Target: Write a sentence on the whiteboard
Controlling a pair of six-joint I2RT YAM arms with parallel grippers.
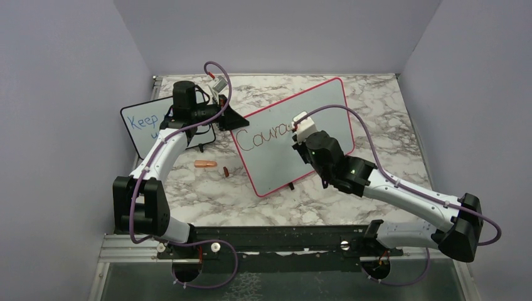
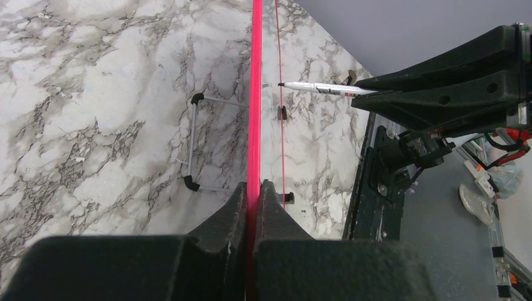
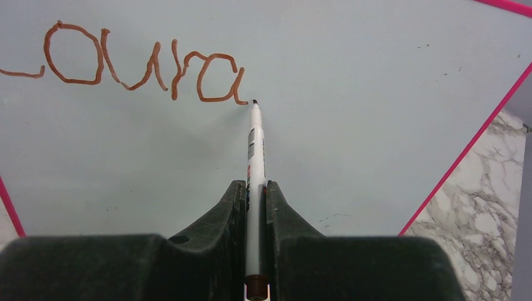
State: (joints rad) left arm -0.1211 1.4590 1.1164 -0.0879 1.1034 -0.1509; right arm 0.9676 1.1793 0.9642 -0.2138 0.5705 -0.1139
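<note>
The whiteboard [image 1: 279, 166] with its red-pink frame stands tilted at mid-table. The sentence [image 1: 263, 137] reads "Coura" in red-brown; in the right wrist view the letters [image 3: 144, 69] sit at upper left. My left gripper [image 1: 227, 118] is shut on the board's left edge, and the left wrist view shows the jaws [image 2: 253, 188] clamped on the pink frame [image 2: 256, 94]. My right gripper [image 1: 300, 128] is shut on a white marker [image 3: 254, 150], whose tip meets the board just right of the last "a". The marker also shows in the left wrist view [image 2: 320, 88].
A smaller black-framed board [image 1: 144, 122] with blue writing stands behind my left arm. An orange piece [image 1: 205, 164] and a small dark red cap [image 1: 225, 171] lie on the marble left of the whiteboard. A wire stand with black feet [image 2: 191, 141] sits behind the board.
</note>
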